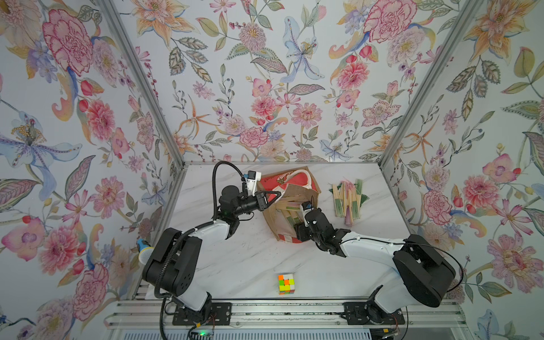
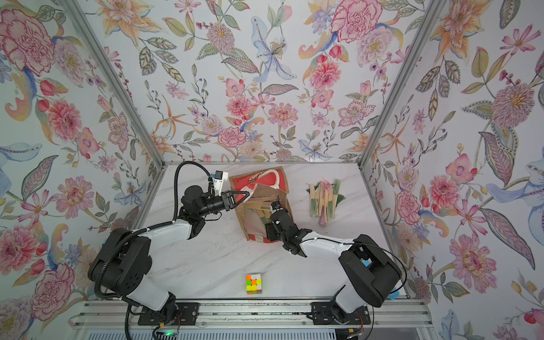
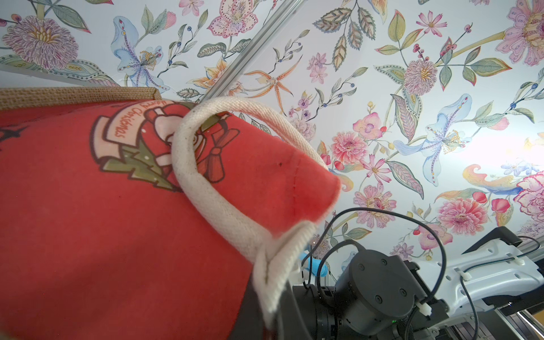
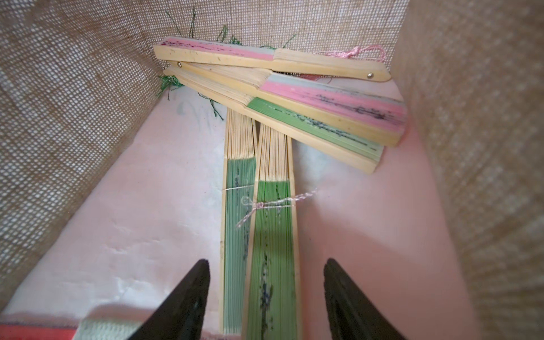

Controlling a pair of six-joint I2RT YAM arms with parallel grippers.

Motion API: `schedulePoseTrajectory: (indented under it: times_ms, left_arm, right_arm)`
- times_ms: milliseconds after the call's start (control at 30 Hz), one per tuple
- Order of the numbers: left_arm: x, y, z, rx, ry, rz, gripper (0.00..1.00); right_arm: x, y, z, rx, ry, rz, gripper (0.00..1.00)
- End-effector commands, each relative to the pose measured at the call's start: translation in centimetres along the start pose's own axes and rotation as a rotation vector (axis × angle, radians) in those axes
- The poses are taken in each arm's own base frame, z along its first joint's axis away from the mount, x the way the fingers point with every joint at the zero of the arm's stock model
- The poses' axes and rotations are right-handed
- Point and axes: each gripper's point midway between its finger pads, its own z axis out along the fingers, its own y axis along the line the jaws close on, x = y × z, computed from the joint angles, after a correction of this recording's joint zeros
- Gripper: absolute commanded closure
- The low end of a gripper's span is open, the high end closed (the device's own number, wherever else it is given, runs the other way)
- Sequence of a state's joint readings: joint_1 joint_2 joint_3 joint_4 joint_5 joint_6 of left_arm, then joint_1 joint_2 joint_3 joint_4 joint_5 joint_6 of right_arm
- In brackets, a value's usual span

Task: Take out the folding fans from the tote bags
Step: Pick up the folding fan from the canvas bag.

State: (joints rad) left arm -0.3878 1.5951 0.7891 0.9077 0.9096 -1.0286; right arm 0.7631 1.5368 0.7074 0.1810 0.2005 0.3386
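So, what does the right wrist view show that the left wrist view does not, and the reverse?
Only the right wrist view: the inside of the tote bag, five closed folding fans on its pale lining, and the open right gripper aimed at two green ones. Only the left wrist view: the bag's red panel with a Christmas print, its white handle, and the right arm beyond. Both: the bag's brown jute weave.

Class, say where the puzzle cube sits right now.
In both top views the cube sits alone near the table's front edge, about midway across, well in front of the bag.
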Motion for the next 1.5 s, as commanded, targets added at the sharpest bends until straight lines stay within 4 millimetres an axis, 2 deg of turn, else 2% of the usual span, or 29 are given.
schedulePoseTrajectory:
  times_ms: [0,267,533,733,833,933,1200,1233,1467]
  left_arm:
    - [-0.4,-0.8,-0.3,0.026,-0.016,0.015,1.00]
    - [-0.4,-0.8,-0.4,0.026,-0.016,0.016,1.00]
    - [-0.3,-0.7,-0.4,0.024,-0.015,0.014,1.00]
    - [-0.3,-0.7,-0.4,0.024,-0.015,0.014,1.00]
    - [-0.3,-0.7,-0.4,0.026,-0.014,0.015,1.00]
    - [-0.2,-0.6,-0.4,0.020,-0.012,0.015,1.00]
    - [0.5,0.5,-0.4,-0.031,0.021,0.021,1.00]
    - [-0.1,-0.6,-0.7,-0.020,0.009,0.044,1.00]
    - [-0.1,-0.5,-0.6,-0.016,0.009,0.042,1.00]
  right_arm:
    - [1.9,-0.8,0.7,0.019,0.038,0.027,0.36]
    - [3.7,-1.4,1.6,0.047,0.089,0.032,0.35]
    - [3.8,-1.1,1.8,0.019,0.093,0.051,0.37]
    - [3.7,-1.2,1.6,-0.005,0.080,0.076,0.44]
    - [3.6,-1.4,1.5,-0.005,0.067,0.086,0.44]
    - [2.9,-1.9,1.5,0.006,0.025,0.113,0.41]
    - [-0.2,-2.5,2.2,0.008,-0.063,0.144,0.40]
    - [-0.6,-2.5,2.3,-0.001,-0.070,0.148,0.40]
    - [-2.7,-2.2,3.7,-0.012,-0.129,0.163,0.39]
